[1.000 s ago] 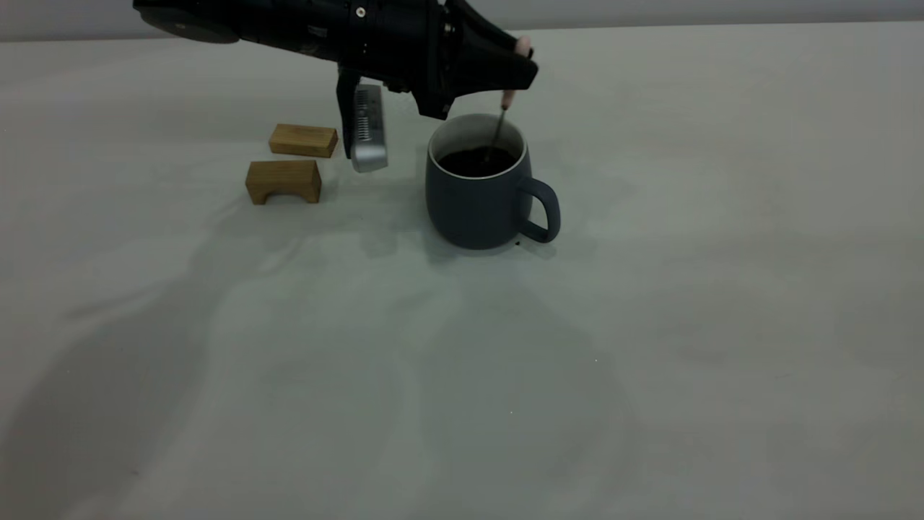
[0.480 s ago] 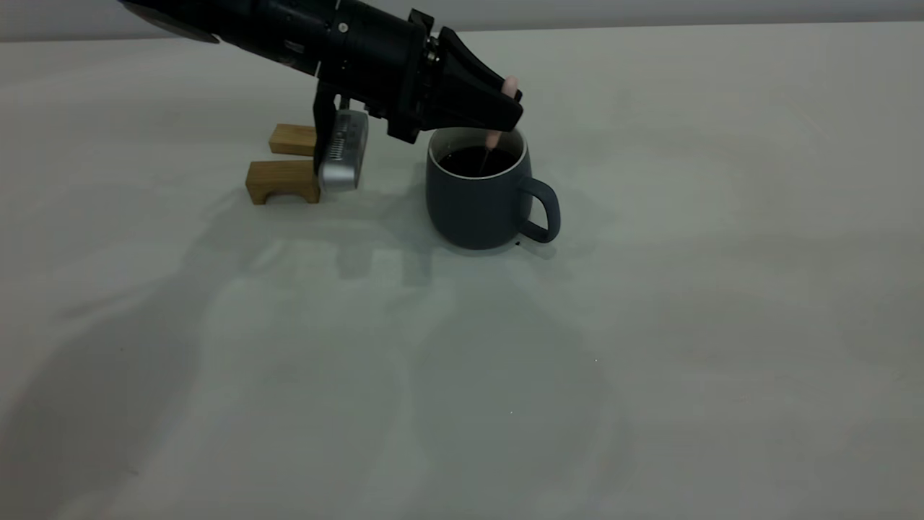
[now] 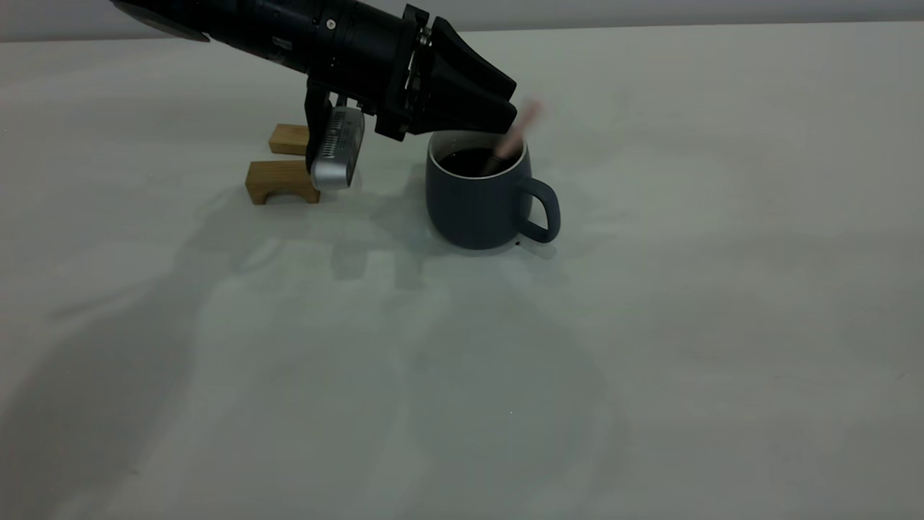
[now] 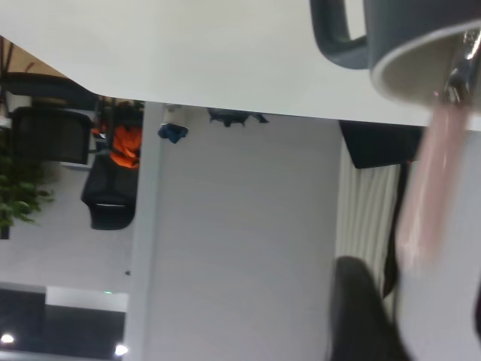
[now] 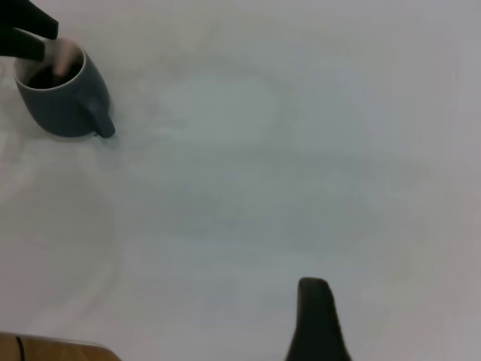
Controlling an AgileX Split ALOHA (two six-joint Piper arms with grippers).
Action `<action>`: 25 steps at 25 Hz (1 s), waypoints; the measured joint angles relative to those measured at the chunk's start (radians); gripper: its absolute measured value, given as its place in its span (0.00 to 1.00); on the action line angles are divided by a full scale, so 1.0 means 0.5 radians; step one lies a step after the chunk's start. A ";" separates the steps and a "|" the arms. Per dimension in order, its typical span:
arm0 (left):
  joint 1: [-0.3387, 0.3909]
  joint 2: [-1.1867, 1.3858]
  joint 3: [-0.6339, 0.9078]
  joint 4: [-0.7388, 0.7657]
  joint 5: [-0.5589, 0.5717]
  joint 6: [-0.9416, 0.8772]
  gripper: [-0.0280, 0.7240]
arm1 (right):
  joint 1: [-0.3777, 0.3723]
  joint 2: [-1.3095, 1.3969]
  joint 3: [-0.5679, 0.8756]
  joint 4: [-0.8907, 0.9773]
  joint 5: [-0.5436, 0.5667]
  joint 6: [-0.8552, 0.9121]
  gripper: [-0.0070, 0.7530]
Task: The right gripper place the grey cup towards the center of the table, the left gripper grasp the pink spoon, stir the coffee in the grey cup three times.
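Note:
The grey cup (image 3: 476, 206) stands upright on the table (image 3: 686, 303), handle toward the right, with dark coffee (image 3: 468, 160) inside. The pink spoon (image 3: 521, 128) leans blurred against the cup's right rim, its bowl in the coffee. My left gripper (image 3: 509, 115) hovers just above the rim, open, and the handle sticks out past its tips. In the left wrist view the spoon (image 4: 436, 180) lies free between widely spread fingers (image 4: 361, 308) below the cup (image 4: 421, 37). Of my right gripper only one dark finger (image 5: 316, 316) shows, far from the cup (image 5: 64, 105), holding nothing.
Two brown wooden blocks (image 3: 281, 180) (image 3: 289, 139) sit left of the cup, partly behind the left arm's silver wrist camera (image 3: 336, 148). Bare table stretches to the right and toward the front. The table's edge (image 4: 225, 113) shows in the left wrist view.
The left gripper sank toward the cup's rim and shifted slightly left. The spoon, held upright a moment ago, has tipped to the right and now leans on the rim.

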 joint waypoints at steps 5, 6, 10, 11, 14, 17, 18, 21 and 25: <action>0.008 -0.178 -0.022 0.492 -0.014 0.010 0.84 | 0.000 0.000 0.000 0.000 0.000 0.000 0.79; 0.010 -0.238 -0.036 0.663 -0.001 0.007 0.85 | 0.000 0.000 0.000 0.000 0.000 0.000 0.79; 0.012 -0.585 -0.112 1.365 0.141 0.008 0.80 | 0.000 0.000 0.000 0.000 0.000 0.000 0.79; 0.012 -0.679 -0.131 1.537 0.190 0.024 0.78 | 0.000 0.000 0.000 0.000 0.000 0.000 0.79; 0.012 -0.929 -0.169 1.990 0.374 0.245 0.73 | 0.000 -0.001 0.000 0.000 0.000 0.000 0.79; 0.013 -1.158 -0.176 2.456 0.389 0.647 0.68 | 0.000 -0.002 0.000 0.000 0.000 0.000 0.79; 0.013 -1.230 -0.176 2.605 0.389 0.806 0.67 | 0.000 -0.002 0.000 0.000 0.000 0.000 0.79; 0.015 -1.418 -0.174 2.888 0.389 1.185 0.64 | 0.000 -0.002 0.000 0.000 0.000 0.000 0.79; 0.016 -1.741 -0.019 2.989 0.389 1.418 0.61 | 0.000 -0.002 0.000 0.000 0.000 0.000 0.79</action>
